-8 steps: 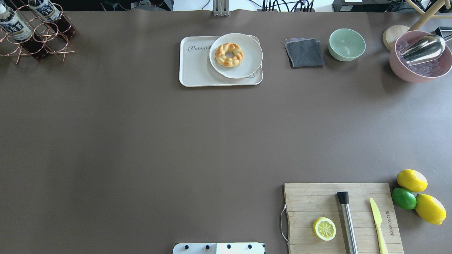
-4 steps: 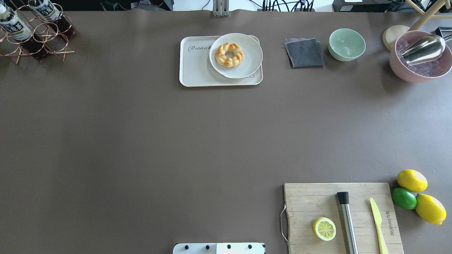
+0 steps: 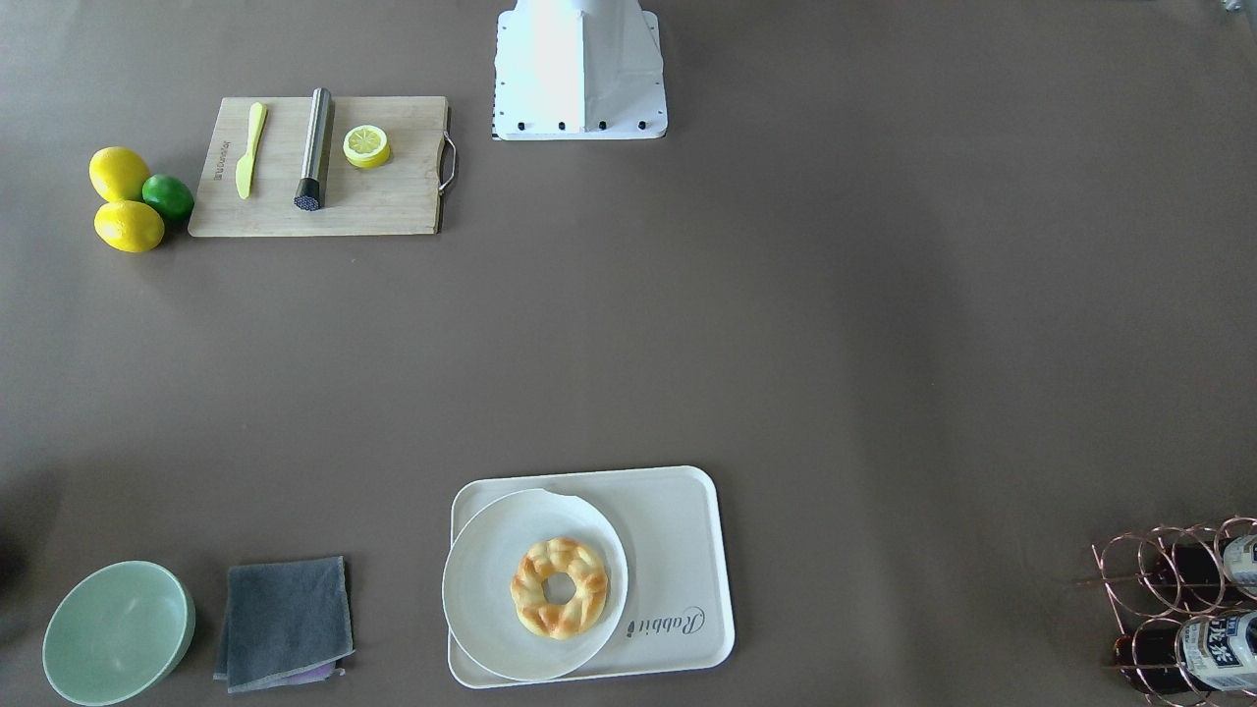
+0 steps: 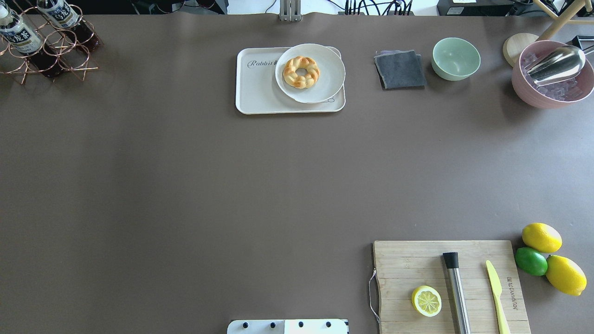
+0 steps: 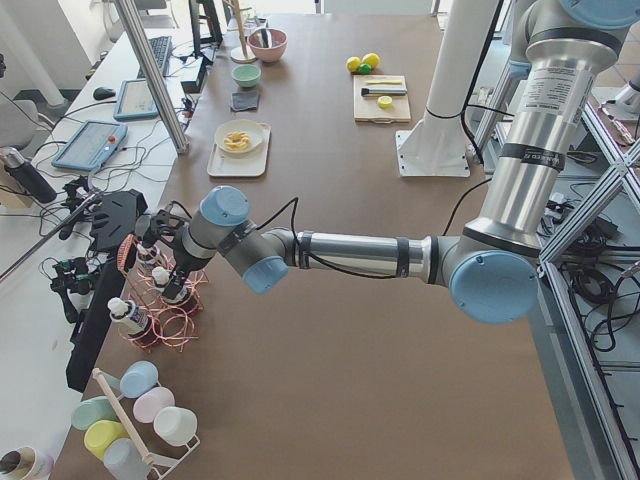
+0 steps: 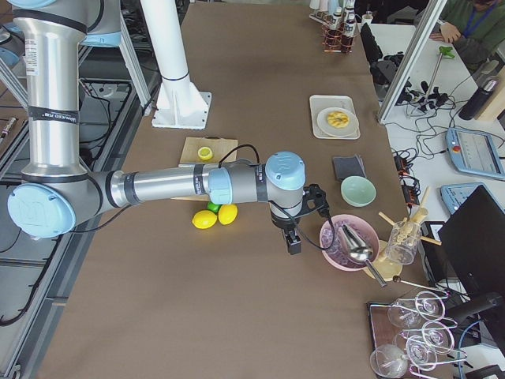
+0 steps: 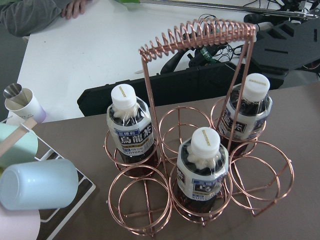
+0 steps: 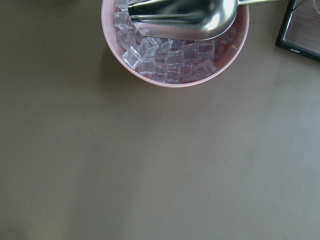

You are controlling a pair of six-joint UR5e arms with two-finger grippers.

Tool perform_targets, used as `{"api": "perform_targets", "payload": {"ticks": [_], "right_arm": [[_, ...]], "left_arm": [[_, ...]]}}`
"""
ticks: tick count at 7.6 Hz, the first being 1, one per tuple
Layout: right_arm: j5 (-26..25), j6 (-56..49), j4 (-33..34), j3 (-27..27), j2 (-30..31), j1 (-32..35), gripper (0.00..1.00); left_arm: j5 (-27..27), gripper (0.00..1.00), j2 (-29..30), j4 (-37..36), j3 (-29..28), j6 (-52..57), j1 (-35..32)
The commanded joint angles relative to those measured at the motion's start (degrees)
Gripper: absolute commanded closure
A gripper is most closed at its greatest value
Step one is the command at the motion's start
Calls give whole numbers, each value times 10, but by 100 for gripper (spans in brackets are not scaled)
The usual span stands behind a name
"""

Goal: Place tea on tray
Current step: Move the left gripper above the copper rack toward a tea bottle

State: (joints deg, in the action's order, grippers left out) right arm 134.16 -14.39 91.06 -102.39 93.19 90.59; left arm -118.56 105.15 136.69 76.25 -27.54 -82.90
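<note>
Three tea bottles stand in a copper wire rack (image 7: 200, 150) at the table's far left corner: one at the left (image 7: 131, 127), one in front (image 7: 202, 167), one at the right (image 7: 248, 112). Two of them show in the overhead view (image 4: 18, 36). The cream tray (image 4: 260, 90) with "Rabbit" lettering lies at the far middle and also shows in the front view (image 3: 678, 550). My left gripper (image 5: 162, 245) hovers just above the rack; I cannot tell whether it is open. My right gripper (image 6: 293, 241) hangs beside the pink bowl; I cannot tell its state.
A white plate (image 4: 325, 88) with a doughnut (image 4: 301, 72) fills the tray's right half. A grey cloth (image 4: 400, 69), a green bowl (image 4: 456, 58), a pink ice bowl (image 4: 552, 99) with a scoop stand along the far edge. A cutting board (image 4: 403, 264), lemons and a lime lie near right.
</note>
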Motion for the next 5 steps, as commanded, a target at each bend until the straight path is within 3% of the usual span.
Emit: {"api": "perform_targets", "payload": {"ticks": [1,3,5], "right_arm": [[-1,2,-4,0,0,0,0],[-1,2,-4,0,-1,0,0],[-1,2,-4,0,-1,0,0]], "left_arm": [[18,28,30,51,-46,-47,29],[58,30,30,122,-79,-83,63],[61,30,35,123,-79,-83,64]]}}
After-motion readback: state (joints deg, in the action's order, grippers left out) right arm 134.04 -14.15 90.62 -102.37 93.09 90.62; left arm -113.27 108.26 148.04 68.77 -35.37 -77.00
